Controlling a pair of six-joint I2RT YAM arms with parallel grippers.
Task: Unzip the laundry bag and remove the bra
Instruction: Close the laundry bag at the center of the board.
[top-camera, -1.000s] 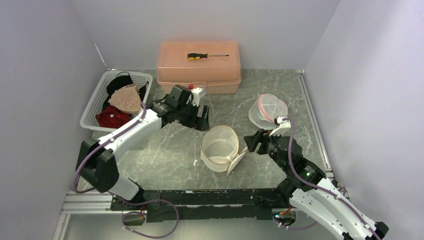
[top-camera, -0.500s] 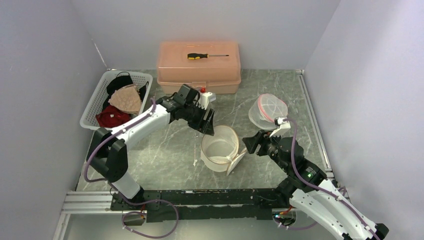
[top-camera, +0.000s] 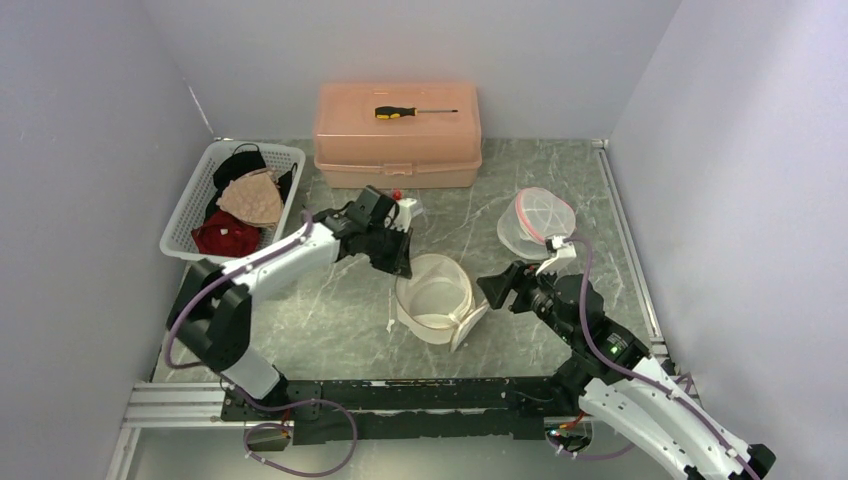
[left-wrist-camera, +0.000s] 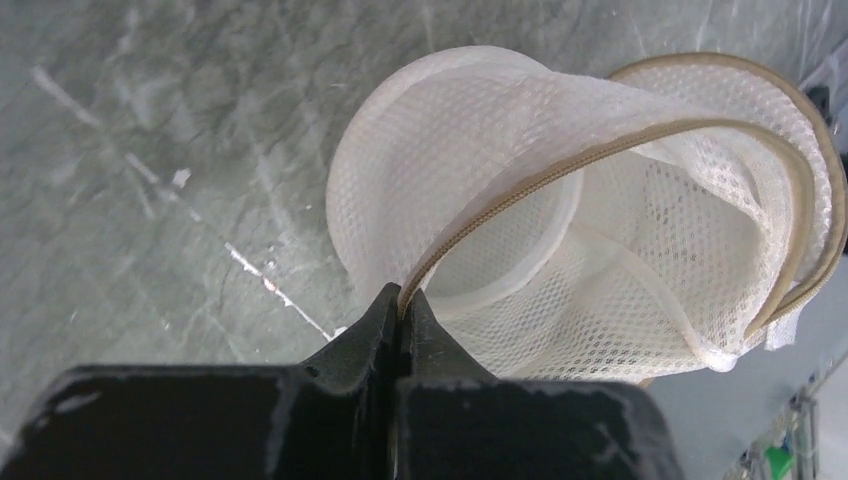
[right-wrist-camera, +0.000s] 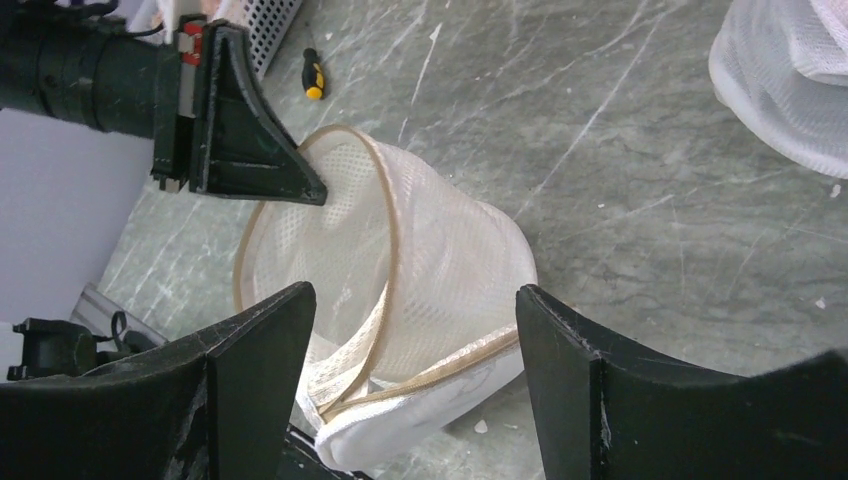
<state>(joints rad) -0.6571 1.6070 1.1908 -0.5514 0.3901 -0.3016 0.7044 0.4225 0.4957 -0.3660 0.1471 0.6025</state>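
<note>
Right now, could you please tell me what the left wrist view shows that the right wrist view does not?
Only the left wrist view: a close look at the left gripper pinched shut on the tan rim of the laundry bag. Only the right wrist view: the right gripper with its fingers open, a second mesh bag, a small screwdriver and a basket corner. Both: the opened laundry bag, the left gripper at its rim, and the marble table.
</note>
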